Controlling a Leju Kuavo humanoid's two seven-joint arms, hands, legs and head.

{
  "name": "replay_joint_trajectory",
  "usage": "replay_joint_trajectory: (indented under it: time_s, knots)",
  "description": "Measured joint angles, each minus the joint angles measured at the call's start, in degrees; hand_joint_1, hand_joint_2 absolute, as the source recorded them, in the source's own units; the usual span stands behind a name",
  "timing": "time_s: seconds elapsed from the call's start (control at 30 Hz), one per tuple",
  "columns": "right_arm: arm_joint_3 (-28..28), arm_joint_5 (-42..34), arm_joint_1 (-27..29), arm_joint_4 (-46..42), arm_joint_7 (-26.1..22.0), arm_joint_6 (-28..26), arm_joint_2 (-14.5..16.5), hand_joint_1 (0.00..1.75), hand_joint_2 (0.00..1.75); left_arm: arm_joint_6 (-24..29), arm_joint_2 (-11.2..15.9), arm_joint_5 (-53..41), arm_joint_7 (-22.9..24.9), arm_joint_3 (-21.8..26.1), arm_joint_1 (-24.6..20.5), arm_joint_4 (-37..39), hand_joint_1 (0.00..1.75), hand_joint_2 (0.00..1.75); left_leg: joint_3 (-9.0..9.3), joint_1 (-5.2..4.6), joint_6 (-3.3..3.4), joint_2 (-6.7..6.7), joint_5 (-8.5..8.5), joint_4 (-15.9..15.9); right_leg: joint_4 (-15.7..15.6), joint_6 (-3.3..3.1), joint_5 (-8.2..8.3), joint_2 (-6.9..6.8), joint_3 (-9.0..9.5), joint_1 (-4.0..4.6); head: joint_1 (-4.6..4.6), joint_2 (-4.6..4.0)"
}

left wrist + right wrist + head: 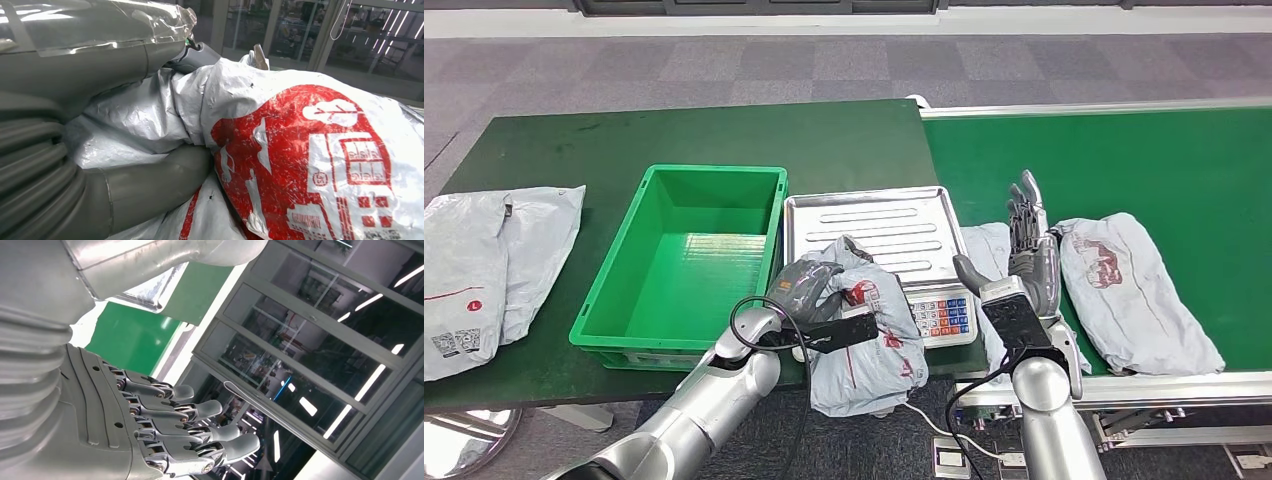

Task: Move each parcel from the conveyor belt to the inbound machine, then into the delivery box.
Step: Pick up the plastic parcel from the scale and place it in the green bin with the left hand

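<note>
A: What is the left hand point(809, 290) doing?

B: It holds a grey parcel point(869, 345) with red print. Its fingers point(150, 187) wrap around the soft bag. In the left wrist view the thick thumb presses into the plastic.

A: Where is that parcel?

B: It sits at the near edge of the scale point(894, 245), the flat silver tray with the buttons. Part of the bag lies on the tray and part hangs down over the near edge of the counter point(704, 135).

A: And the right hand point(1032, 250)?

B: It is up over the conveyor belt point(1164, 160). Its fingers point(200, 432) are straight and a little apart. It holds nothing.

A: Are there more parcels?

B: Yes. One grey parcel with a red picture point(1129, 290) lies on the green belt, just right of the right hand. Another bag point(989, 250) lies between the scale and that hand, partly hidden by the arm.

A: What is left of the scale?

B: A green box point(686, 260), right beside the scale. Further left, two more grey bags point(494, 265) lie on the dark green counter, well apart from the box.
</note>
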Motion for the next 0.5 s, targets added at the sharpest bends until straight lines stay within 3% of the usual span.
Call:
replay_joint_trajectory:
  time_s: [0.5]
  knots:
    - [0.0,0.0,0.0,0.0,0.0,0.0,0.0,0.0,1.75,0.0,0.0,0.0,0.0,0.0,0.0,0.0,1.75,1.75,-0.01,0.0,0.0,0.0,0.0,0.0,0.0,0.0,0.0,0.0,-0.01,0.0,0.0,0.0]
